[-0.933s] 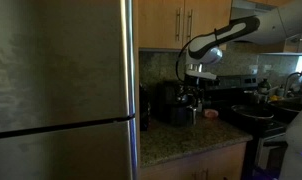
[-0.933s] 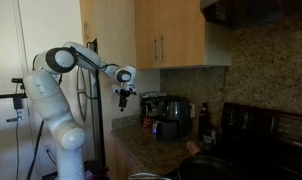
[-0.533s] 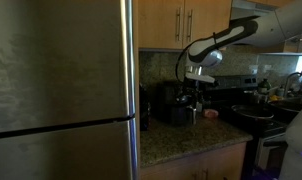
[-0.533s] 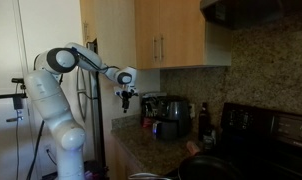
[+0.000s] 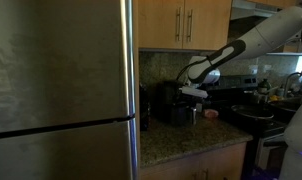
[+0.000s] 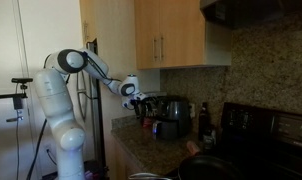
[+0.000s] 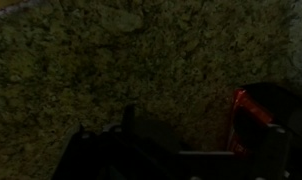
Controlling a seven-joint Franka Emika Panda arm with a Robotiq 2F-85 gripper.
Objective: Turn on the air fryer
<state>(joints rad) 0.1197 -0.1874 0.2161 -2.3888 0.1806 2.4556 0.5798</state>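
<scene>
The air fryer (image 5: 172,106) is a black boxy appliance on the granite counter, against the backsplash; it also shows in an exterior view (image 6: 171,128). My gripper (image 5: 192,94) hangs low over the counter, close beside the air fryer's upper front, and shows in an exterior view (image 6: 142,101) just short of the appliances. The wrist view is very dark: speckled granite, black shapes along the bottom (image 7: 141,155) and a red object (image 7: 241,118) at the right. The jaws are open.
A tall stainless-steel fridge (image 5: 61,90) fills the near side. Wooden cabinets (image 6: 176,35) hang above the counter. A black stove with pots (image 5: 253,112) stands beyond the air fryer. A small cup (image 5: 211,115) sits on the counter.
The arm has stretched out and lowered, bringing the gripper down from above the counter to right beside the air fryer.
</scene>
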